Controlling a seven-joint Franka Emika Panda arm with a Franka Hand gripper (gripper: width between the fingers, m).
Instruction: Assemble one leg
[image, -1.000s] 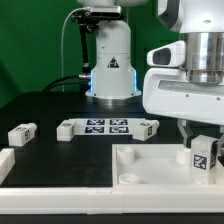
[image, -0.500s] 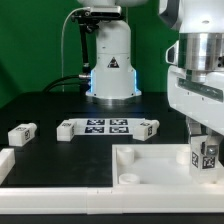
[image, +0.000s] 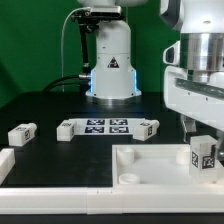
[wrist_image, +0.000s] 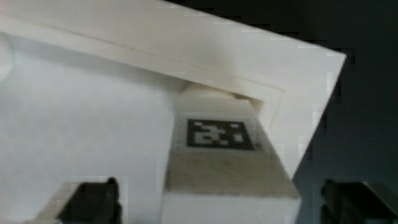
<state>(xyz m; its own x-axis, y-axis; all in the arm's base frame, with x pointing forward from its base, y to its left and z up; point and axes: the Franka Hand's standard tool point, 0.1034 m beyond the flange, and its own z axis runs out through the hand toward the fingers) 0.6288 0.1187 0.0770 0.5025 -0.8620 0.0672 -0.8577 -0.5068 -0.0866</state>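
Observation:
The leg (image: 205, 153), a small white block with a black-and-white tag, stands upright on the right corner of the large white square board (image: 150, 162). My gripper (image: 203, 130) hangs just above and around the leg's top. In the wrist view the leg (wrist_image: 222, 150) sits between my two dark fingers (wrist_image: 89, 200) with a gap on each side, at the board's corner (wrist_image: 107, 110). The gripper (wrist_image: 222, 205) is open and grips nothing.
Three more tagged legs lie on the dark table (image: 22, 132), (image: 66, 129), (image: 147, 128), around the marker board (image: 105, 125). A round socket (image: 128, 180) shows in the board's near corner. A white border strip (image: 60, 205) runs along the front. The robot base (image: 110, 60) stands behind.
My arm has turned in place. The leg stays upright on the board's corner, not moved.

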